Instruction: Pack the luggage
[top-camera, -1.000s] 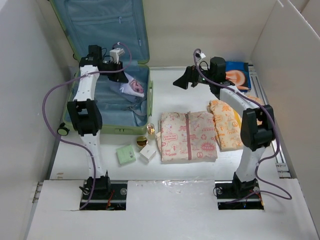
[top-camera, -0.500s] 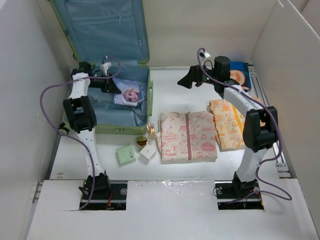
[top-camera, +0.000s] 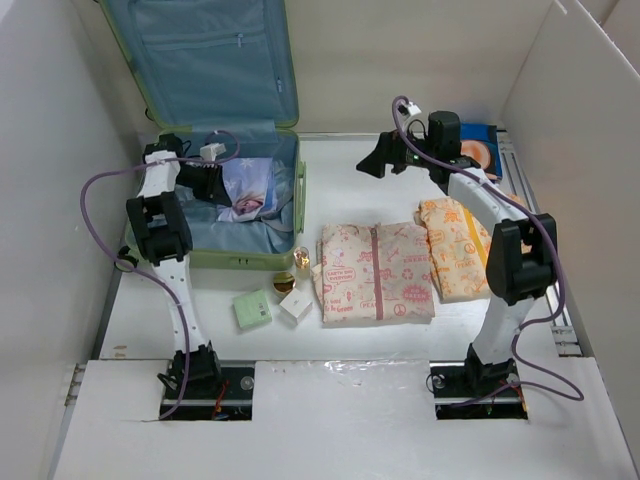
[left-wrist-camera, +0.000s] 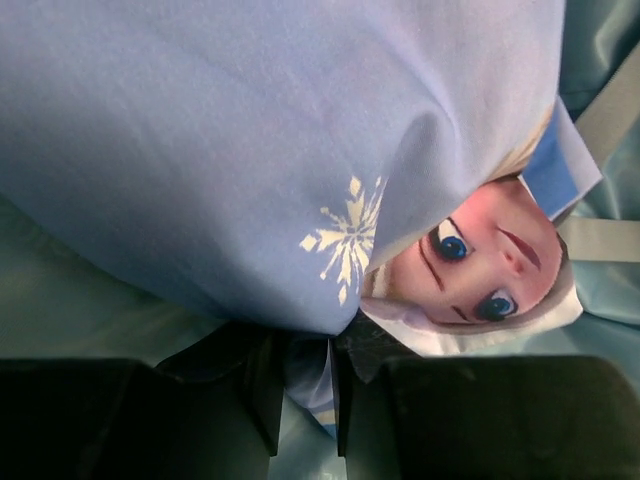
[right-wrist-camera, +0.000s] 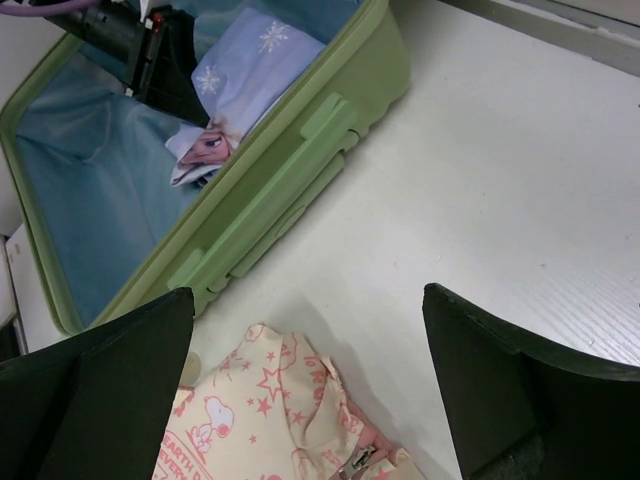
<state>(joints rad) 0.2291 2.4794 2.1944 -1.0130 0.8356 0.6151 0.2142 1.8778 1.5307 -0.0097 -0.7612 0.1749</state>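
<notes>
The luggage (top-camera: 297, 215) is a light green suitcase that lies open at the back left, its blue-lined lid standing up against the wall. Inside it lies a light blue garment (top-camera: 250, 190) printed with a cartoon face and snowflakes. My left gripper (top-camera: 222, 190) is low in the suitcase, its jaws shut on a fold of that garment (left-wrist-camera: 250, 150) at the gripper (left-wrist-camera: 305, 350). My right gripper (top-camera: 368, 160) hangs open above the bare table right of the suitcase. In the right wrist view the gripper (right-wrist-camera: 310, 330) holds nothing, with the green suitcase wall (right-wrist-camera: 300, 150) and the garment (right-wrist-camera: 245, 70) beyond.
A folded cream pink-print garment (top-camera: 375, 272) and a folded orange-print cloth (top-camera: 455, 245) lie right of the suitcase. A green box (top-camera: 252, 308), a white box (top-camera: 295, 303) and a small jar (top-camera: 301, 260) sit in front. A blue item (top-camera: 475, 150) lies back right. White walls enclose the table.
My left gripper has moved left and down into the suitcase, and the blue garment has spread over the lining. My right gripper has shifted slightly to the right.
</notes>
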